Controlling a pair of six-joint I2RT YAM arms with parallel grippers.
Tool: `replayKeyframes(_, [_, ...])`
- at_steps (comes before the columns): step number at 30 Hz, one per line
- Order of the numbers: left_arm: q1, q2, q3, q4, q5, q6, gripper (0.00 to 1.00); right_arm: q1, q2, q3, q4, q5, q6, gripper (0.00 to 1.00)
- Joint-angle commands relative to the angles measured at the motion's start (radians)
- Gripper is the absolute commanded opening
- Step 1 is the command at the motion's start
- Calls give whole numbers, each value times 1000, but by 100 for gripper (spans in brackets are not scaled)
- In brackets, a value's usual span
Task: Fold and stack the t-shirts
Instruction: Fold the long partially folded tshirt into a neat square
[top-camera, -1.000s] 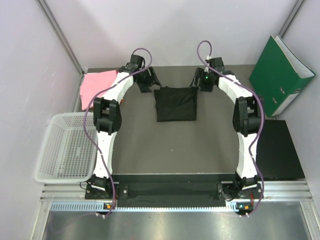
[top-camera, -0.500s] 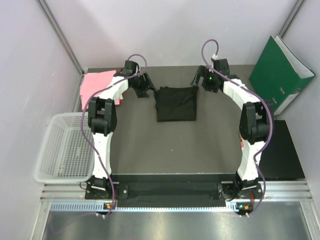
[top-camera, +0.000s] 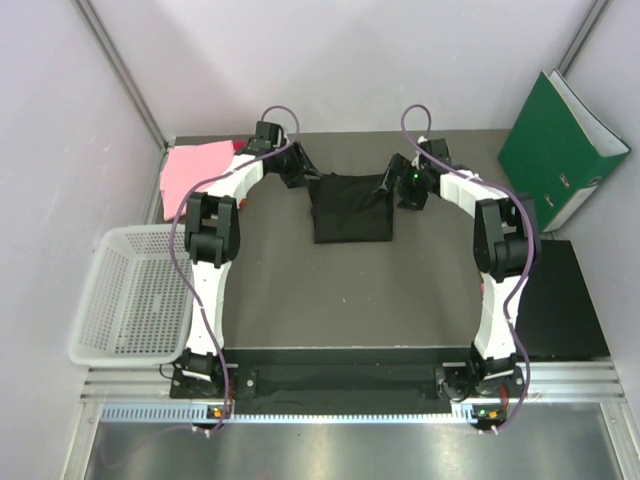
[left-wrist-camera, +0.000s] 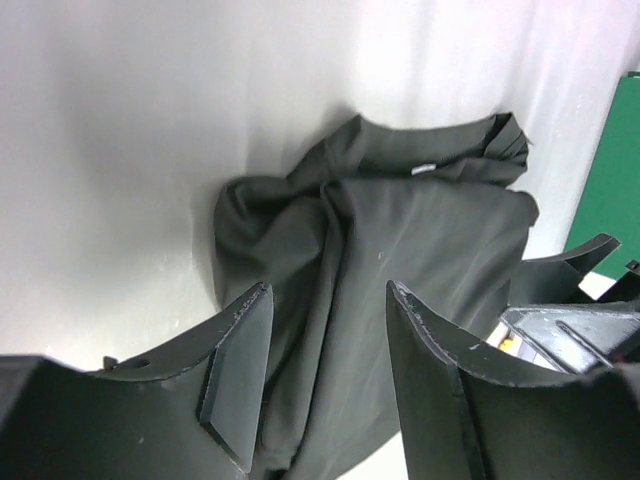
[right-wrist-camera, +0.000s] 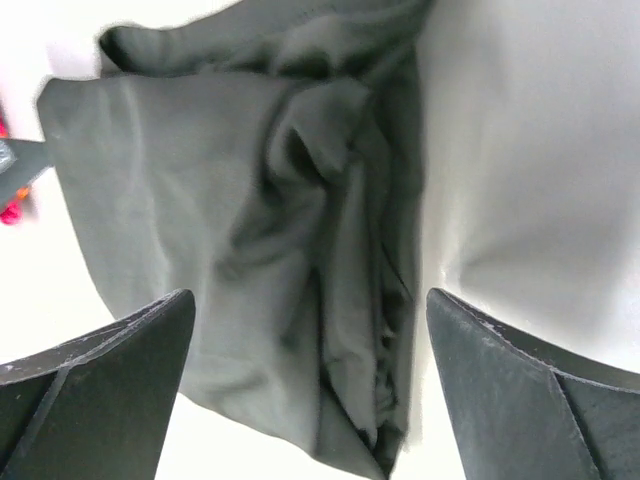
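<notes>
And there the black t-shirt (top-camera: 352, 208) lay, folded into a rough square toward the far middle of the bench (top-camera: 330, 300), with both arms bent in over its far edge. The left end effector (top-camera: 303, 172) sat right at the shirt's far left corner. From the left wrist view its jaws stood partly apart, the two dark fingers (left-wrist-camera: 238, 375) straddling a rumpled run of black cloth. There was a plain gap between the tips and nothing was pinched. Whether the cloth brushed them, I could not tell.

Over on the other side, the right end effector (top-camera: 402, 186) hung at the far right corner with its jaws flung wide. Its fingers (right-wrist-camera: 100, 370) were well apart, and the creased folds of the shirt lay below and between them, so it was empty-handed. The shirt's layered edge looked bunched and wrinkled in both close views.

Off at the far left corner of the bench, the light pink t-shirt (top-camera: 195, 168) rested flat, well apart from the black one. A sliver of darker pink-red cloth (top-camera: 238, 150) peeked out just beside it, mostly hidden by the left arm. The white mesh basket (top-camera: 130, 295) stood off the bench's left edge. The green binder (top-camera: 560, 150) leaned at the right wall, and a black pad (top-camera: 555, 300) lay on the right side.
</notes>
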Motion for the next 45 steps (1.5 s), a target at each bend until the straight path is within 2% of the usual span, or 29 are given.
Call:
replayKeyframes(1, [3,49,67,72,32,-28,53,-18,18,75,50,-39,16,97])
replayKeyframes(6, [-2,82,86,105,55,-52,49,-33,41,93,47,-61,13,96])
replayKeyframes(7, [-2,87,87,111,56,-55,41,-39,44,98,44,-62,13,96])
replayKeyframes(9, [-5,87,92,123,61,-61,33,-44,48,100,47,-65,13,96])
replayKeyframes(10, [-5,87,92,135,69,-63,26,-49,51,100,47,-70,12,96])
replayKeyframes(15, [-7,104,110,143,99,-66,11,-56,64,101,47,-81,13,96])
replayKeyframes(17, [-7,99,109,146,103,-66,1,-59,67,100,45,-85,12,96])
replayKeyframes(26, [6,-8,9,169,24,-46,0,-61,74,86,58,-95,15,96])
replayKeyframes(31, [10,-7,-14,165,7,-45,0,-61,79,89,68,-98,23,96])
replayKeyframes(33, [10,15,4,149,23,-37,20,-59,85,93,67,-96,21,96])
replayKeyframes(35, [12,23,35,100,23,-11,56,-61,87,95,65,-98,18,96])
replayKeyframes(38, [15,-31,37,71,-17,53,66,-59,79,98,56,-90,3,96])
replayKeyframes(44, [67,-140,96,-47,-150,188,75,-43,48,156,-57,-1,-114,97])
replayKeyframes(45, [73,-142,116,-109,-220,208,78,-43,48,165,-65,5,-123,97])
